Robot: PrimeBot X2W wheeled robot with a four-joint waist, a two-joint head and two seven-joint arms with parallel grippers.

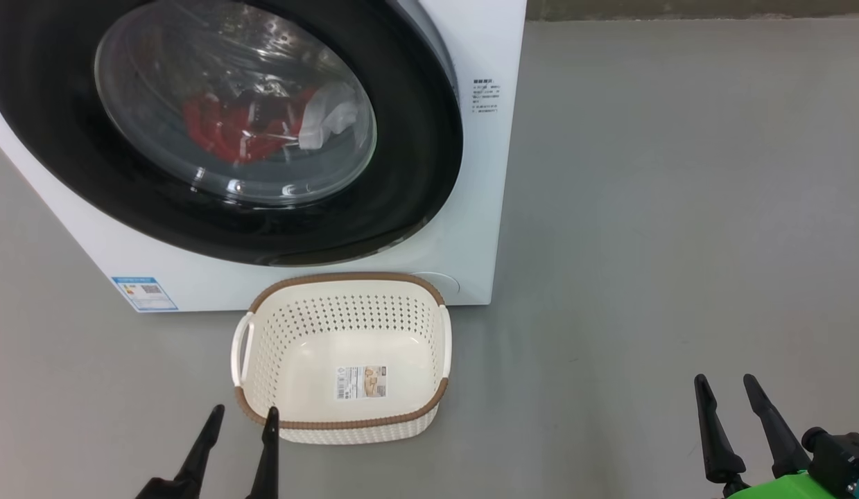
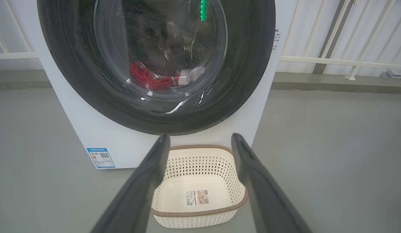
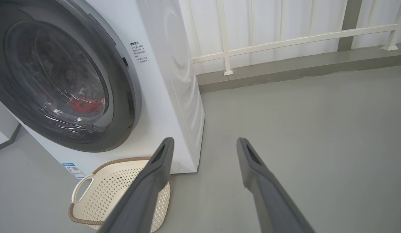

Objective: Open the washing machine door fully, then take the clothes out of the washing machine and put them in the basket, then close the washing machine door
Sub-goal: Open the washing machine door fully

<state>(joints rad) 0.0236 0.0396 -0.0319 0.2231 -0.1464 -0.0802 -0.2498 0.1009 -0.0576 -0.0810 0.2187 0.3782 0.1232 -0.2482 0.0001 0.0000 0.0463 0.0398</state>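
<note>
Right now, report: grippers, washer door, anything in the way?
Left gripper open, empty. Right gripper open, empty. Washing machine door shut, clothes inside. Basket empty on floor below door.

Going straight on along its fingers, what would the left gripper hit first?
The left gripper would probably pass over the basket and meet the lower black rim of the closed washing machine door; depth is unclear, so it could be the white front of the washing machine below.
</note>
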